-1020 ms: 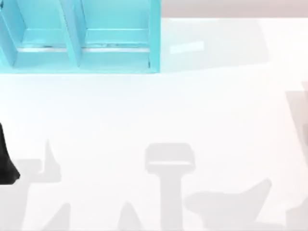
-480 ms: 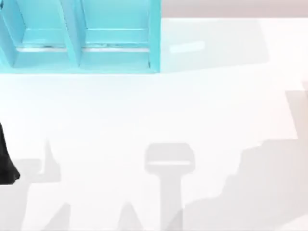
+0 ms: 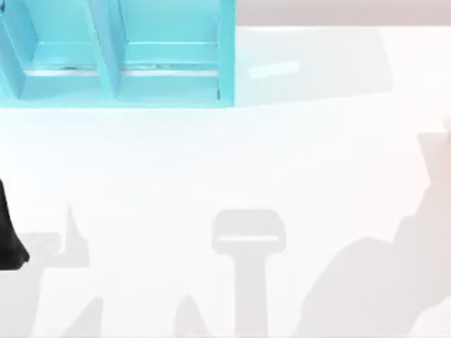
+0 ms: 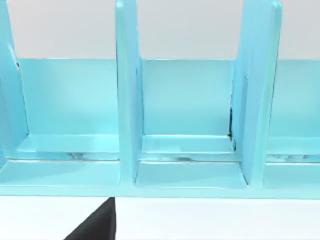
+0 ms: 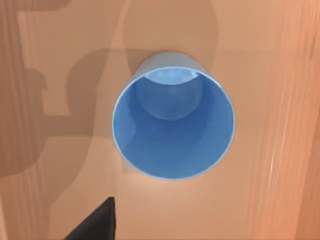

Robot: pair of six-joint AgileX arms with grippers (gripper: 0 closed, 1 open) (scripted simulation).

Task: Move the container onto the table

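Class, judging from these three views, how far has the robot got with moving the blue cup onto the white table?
Nothing looks done yet: the blue cup stands upright on a wood-grain surface, not on the white table. In hand: the right wrist camera looks straight down into the cup, which suggests an approach. Left: grasp, lift, set down on the table. The left arm sits at the table's left edge, facing the turquoise shelf unit.
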